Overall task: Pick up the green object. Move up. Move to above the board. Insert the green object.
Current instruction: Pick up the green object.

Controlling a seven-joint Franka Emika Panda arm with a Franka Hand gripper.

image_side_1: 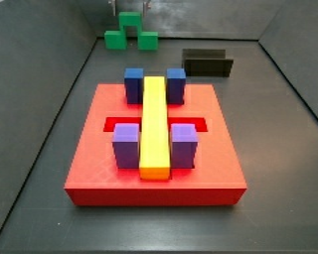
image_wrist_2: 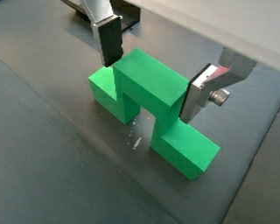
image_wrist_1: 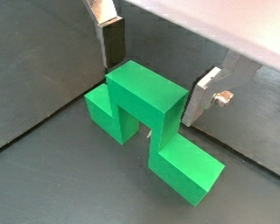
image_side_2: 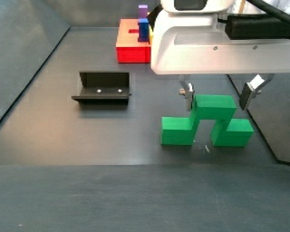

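Observation:
The green object [image_side_2: 208, 122] stands on the dark floor, its raised centre cube joining two lower side cubes. It shows in both wrist views [image_wrist_1: 149, 109] [image_wrist_2: 149, 101] and small at the far end in a side view [image_side_1: 128, 35]. My gripper [image_side_2: 219, 91] is lowered over it and open, with one finger on each side of the raised centre cube [image_wrist_1: 154, 70] [image_wrist_2: 157, 68]. Small gaps show between the pads and the cube. The board [image_side_1: 95, 149] is a red slab [image_side_2: 127, 52] bearing a yellow bar [image_side_1: 154, 124] with blue and purple cubes. It lies far from the gripper.
The fixture [image_side_2: 101, 88] stands on the floor between the board and the green object, off to one side; it also shows in a side view [image_side_1: 209, 63]. Grey walls [image_side_2: 26, 63] enclose the floor, and one wall runs close behind the gripper [image_wrist_1: 224, 26].

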